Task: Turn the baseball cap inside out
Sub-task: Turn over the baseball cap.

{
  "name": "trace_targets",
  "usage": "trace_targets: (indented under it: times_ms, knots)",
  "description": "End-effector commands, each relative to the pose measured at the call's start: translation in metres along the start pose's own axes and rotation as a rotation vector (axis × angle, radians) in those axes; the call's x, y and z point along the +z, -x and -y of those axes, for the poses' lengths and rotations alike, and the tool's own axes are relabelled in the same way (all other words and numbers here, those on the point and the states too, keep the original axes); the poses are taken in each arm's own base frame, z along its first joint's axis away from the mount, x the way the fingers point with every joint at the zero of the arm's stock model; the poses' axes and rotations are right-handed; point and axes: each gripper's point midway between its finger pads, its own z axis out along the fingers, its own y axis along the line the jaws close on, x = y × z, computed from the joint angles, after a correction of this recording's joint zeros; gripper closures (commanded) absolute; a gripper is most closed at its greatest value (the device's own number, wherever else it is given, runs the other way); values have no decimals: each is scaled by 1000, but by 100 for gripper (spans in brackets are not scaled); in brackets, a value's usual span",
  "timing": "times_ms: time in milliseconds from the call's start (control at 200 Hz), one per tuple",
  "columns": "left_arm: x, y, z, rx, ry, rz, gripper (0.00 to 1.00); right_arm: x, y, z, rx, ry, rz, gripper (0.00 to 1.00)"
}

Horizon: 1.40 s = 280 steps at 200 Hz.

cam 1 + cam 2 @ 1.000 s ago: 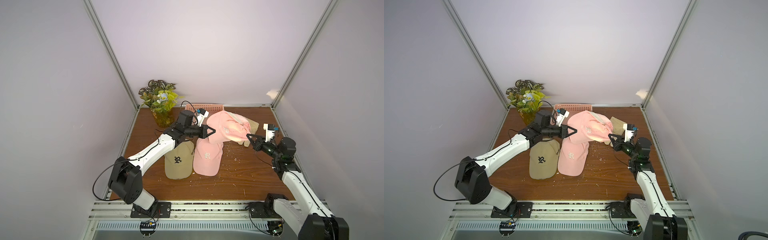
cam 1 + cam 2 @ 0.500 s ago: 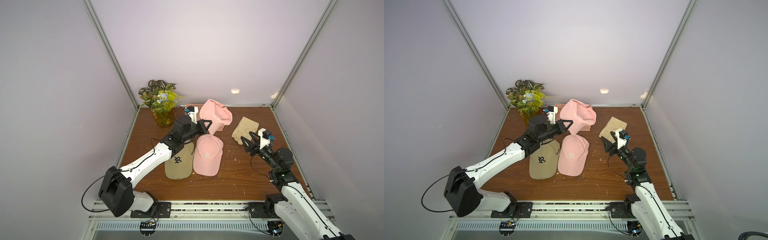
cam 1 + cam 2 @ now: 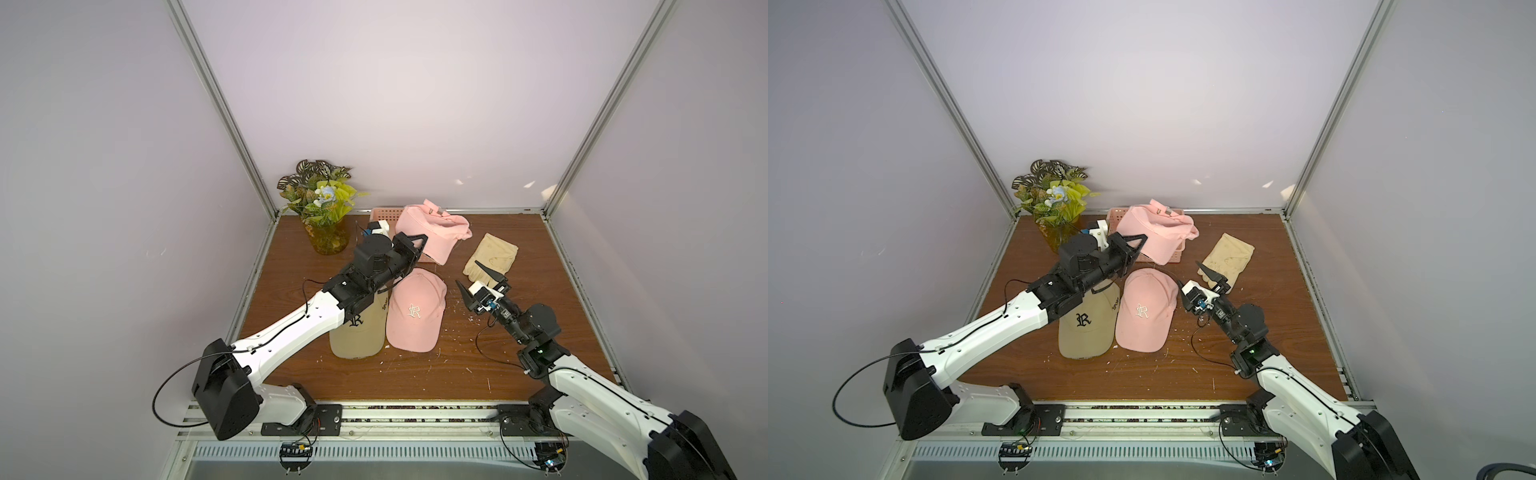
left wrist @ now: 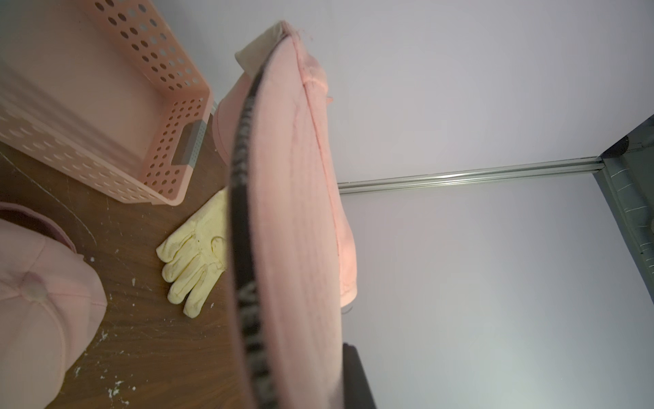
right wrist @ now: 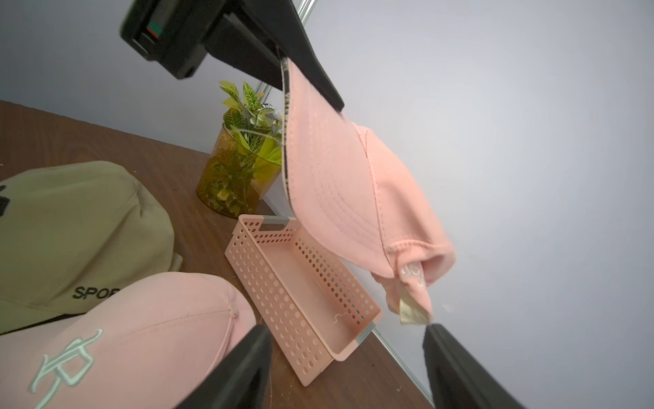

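Observation:
A pink baseball cap (image 3: 428, 235) (image 3: 1154, 237) hangs in the air above the pink basket, held at its edge by my left gripper (image 3: 419, 245) (image 3: 1140, 245), which is shut on it. In the left wrist view the cap (image 4: 293, 212) shows its black lettered brim edging running to the jaws. From the right wrist view the cap (image 5: 339, 184) hangs crumpled, with a label at its low end. My right gripper (image 3: 466, 272) (image 3: 1187, 272) (image 5: 345, 331) is open and empty, apart from the cap, over the table near the glove.
A second pink cap (image 3: 415, 316) and a tan cap (image 3: 359, 332) lie side by side mid-table, partly under my left arm. A pale glove (image 3: 492, 255) lies at the right. The pink basket (image 3: 384, 214) and a potted plant (image 3: 324, 208) stand at the back.
My right gripper has let go of the held cap, opened, and moved toward the middle of the table. My left arm has lifted and turned the cap above the basket.

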Motion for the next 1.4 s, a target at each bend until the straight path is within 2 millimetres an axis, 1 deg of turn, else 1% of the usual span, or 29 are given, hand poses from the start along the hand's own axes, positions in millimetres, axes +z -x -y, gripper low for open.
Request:
trace_targets:
  times_ms: [0, 155, 225, 345, 395, 450, 480, 530, 565, 576, 591, 606, 616, 631, 666, 726, 766, 836, 961, 986, 1041, 1061, 1066, 1106, 1151, 1196, 1231, 1316, 1396]
  knots:
    - [1, -3, 18, -72, -42, 23, 100, 8, 32, 30, -113, -130, 77, 26]
    - [7, -24, 22, -97, -56, -27, 100, 20, 33, 31, -149, -138, 65, 26]
    - [10, -38, 23, -99, -53, -52, 100, 25, 33, 34, -153, -154, 62, 27]
    - [15, -61, 19, -123, -48, -107, 100, 35, 35, 38, -156, -170, 63, 32]
    - [18, -67, 17, -133, -47, -123, 100, 38, 33, 39, -157, -177, 57, 36]
    - [20, -69, 16, -136, -49, -132, 100, 40, 34, 41, -159, -194, 58, 45]
    - [20, -70, 16, -140, -52, -135, 100, 40, 34, 42, -154, -202, 56, 53]
    - [20, -70, 18, -136, -72, -140, 99, 40, 35, 46, -147, -219, 54, 72]
    - [20, -70, 23, -114, -98, -136, 94, 38, 34, 49, -142, -230, 48, 90]
    - [20, -70, 24, -104, -106, -136, 91, 38, 35, 49, -141, -232, 48, 94]
    - [20, -69, 28, -84, -124, -134, 86, 38, 35, 51, -139, -237, 42, 100]
    - [20, -69, 31, -63, -140, -130, 81, 37, 34, 52, -137, -240, 38, 100]
    - [20, -68, 33, -50, -149, -127, 74, 37, 33, 52, -135, -243, 30, 100]
    - [19, -67, 34, -29, -155, -121, 66, 36, 33, 53, -130, -245, 25, 100]
    - [19, -64, 37, 9, -154, -103, 53, 36, 30, 56, -115, -254, -2, 100]
    - [19, -55, 41, 99, -137, -53, 35, 35, 23, 62, -78, -272, -55, 100]
    - [18, -47, 42, 156, -123, -18, 30, 35, 19, 67, -46, -281, -90, 100]
    - [15, -28, 45, 302, -103, 55, 27, 37, 11, 75, 33, -282, -153, 100]
    - [10, 12, 31, 536, -42, 140, 25, 44, -3, 85, 174, -246, -259, 100]
    - [9, 17, 30, 602, -47, 142, 25, 46, -4, 88, 204, -242, -268, 100]
    - [5, 25, 30, 816, -59, 144, 24, 49, -8, 86, 257, -202, -300, 100]
    - [3, 24, 30, 889, -68, 133, 24, 50, -5, 90, 278, -200, -292, 100]
    - [3, 24, 30, 913, -70, 129, 24, 50, -7, 86, 286, -183, -301, 100]
    - [0, 20, 28, 1085, -76, 97, 24, 52, -8, 84, 333, -151, -312, 100]
    - [-3, 19, 24, 1230, -55, 83, 25, 53, -7, 82, 384, -110, -325, 100]
    - [-4, 10, 18, 1371, -62, 33, 24, 55, -5, 78, 418, -57, -341, 100]
    - [-5, 2, 14, 1469, -80, -12, 25, 57, 0, 79, 444, -35, -348, 100]
    - [-5, -11, 0, 1597, -105, -106, 27, 59, 7, 73, 512, 40, -360, 100]
    - [0, -13, -12, 1667, -81, -153, 33, 61, 22, 64, 542, 140, -336, 100]
